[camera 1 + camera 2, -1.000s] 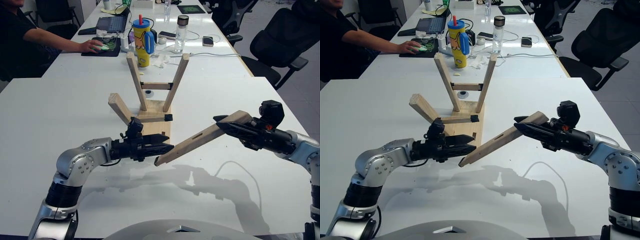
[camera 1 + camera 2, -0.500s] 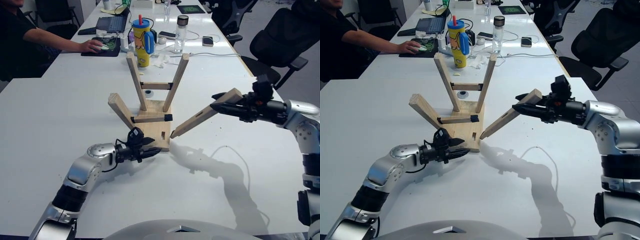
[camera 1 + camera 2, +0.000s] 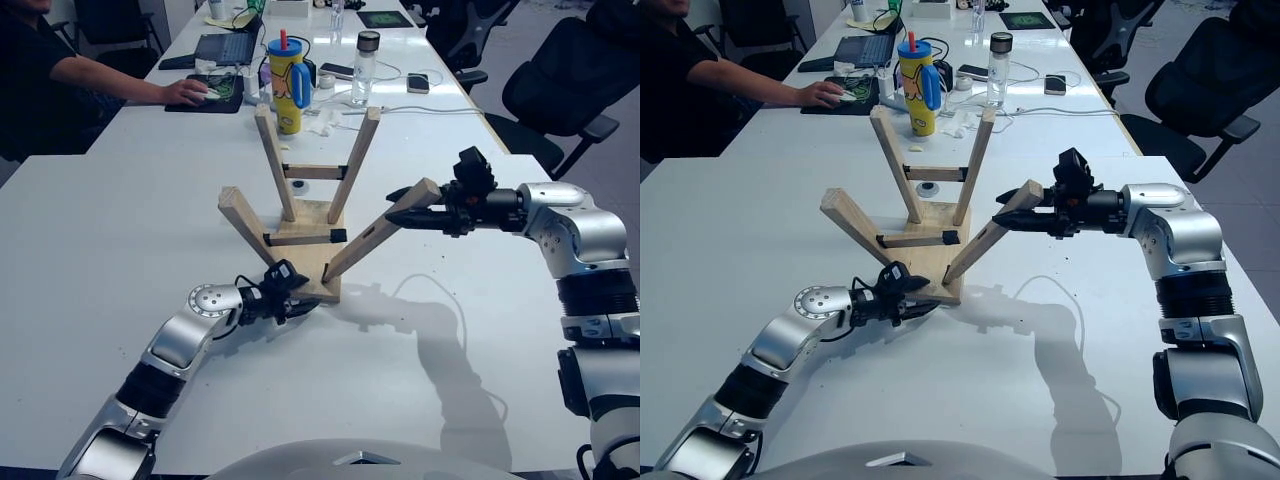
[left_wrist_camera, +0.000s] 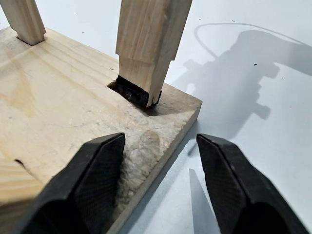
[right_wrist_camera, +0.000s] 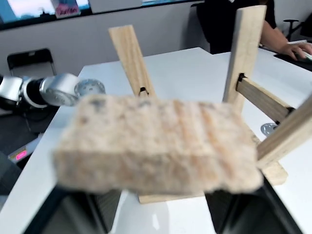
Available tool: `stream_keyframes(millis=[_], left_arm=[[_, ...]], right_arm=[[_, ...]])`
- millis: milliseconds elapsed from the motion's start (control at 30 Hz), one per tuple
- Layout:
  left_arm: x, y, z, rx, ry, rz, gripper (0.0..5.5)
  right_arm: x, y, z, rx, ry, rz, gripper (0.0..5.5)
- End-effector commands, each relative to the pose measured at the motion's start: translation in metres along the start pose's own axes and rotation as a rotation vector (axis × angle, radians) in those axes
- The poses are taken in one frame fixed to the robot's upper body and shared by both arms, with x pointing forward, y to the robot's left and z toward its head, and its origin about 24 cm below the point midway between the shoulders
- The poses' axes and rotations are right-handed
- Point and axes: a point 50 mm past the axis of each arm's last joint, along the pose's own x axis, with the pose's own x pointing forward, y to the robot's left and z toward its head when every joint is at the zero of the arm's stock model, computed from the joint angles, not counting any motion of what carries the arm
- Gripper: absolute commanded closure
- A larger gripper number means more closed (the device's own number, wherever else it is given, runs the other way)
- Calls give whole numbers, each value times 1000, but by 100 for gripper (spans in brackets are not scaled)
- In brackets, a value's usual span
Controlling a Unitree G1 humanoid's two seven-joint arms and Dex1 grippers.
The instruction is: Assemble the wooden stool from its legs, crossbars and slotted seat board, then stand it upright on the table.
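Right gripper (image 3: pixel 425 208) clamps the top of the fourth leg (image 3: pixel 372 238), tenon partly in the seat board (image 3: pixel 316 262) corner slot (image 4: pixel 127 90). Left gripper (image 4: pixel 160 142) released, astride the board corner. Next, probably: brace the board, push down the leg's axis.

An office or meeting room: long white tables (image 3: pixel 100 230) set end to end, black swivel chairs (image 3: pixel 565 95) along the side, and on the far table an open laptop (image 3: pixel 222 47), a smartphone (image 3: pixel 416 83), a clear water bottle (image 3: pixel 366 70) and a yellow tumbler (image 3: pixel 285 90)
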Motion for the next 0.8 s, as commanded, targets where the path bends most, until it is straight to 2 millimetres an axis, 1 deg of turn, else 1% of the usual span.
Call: stream_keyframes(millis=[33,100,233,300,433,533,667,800], left_arm=[[4,-7,-23,-53,100,-11,278],[6,-7,-23,-52,99,-12,278],[8,-6,-21,-55,89,-15,278],[9,-8,-22,-62,90,-21,278],[11,-11,-25,-67,102,-31,278],[11,-14,-27,-79,103,-38,278],[11,-14,-31,-85,114,-36,278],[13,-15,-32,-82,112,-34,278]], right_arm=[[5,-6,-2,-38,88,-7,345],[8,-8,1,-70,117,-8,345],[15,-12,14,-138,172,-10,345],[20,-11,15,-162,209,1,345],[28,-4,9,-168,236,46,345],[37,1,-1,-171,277,68,345],[45,1,-7,-154,293,83,345],[47,-3,-9,-133,314,93,345]])
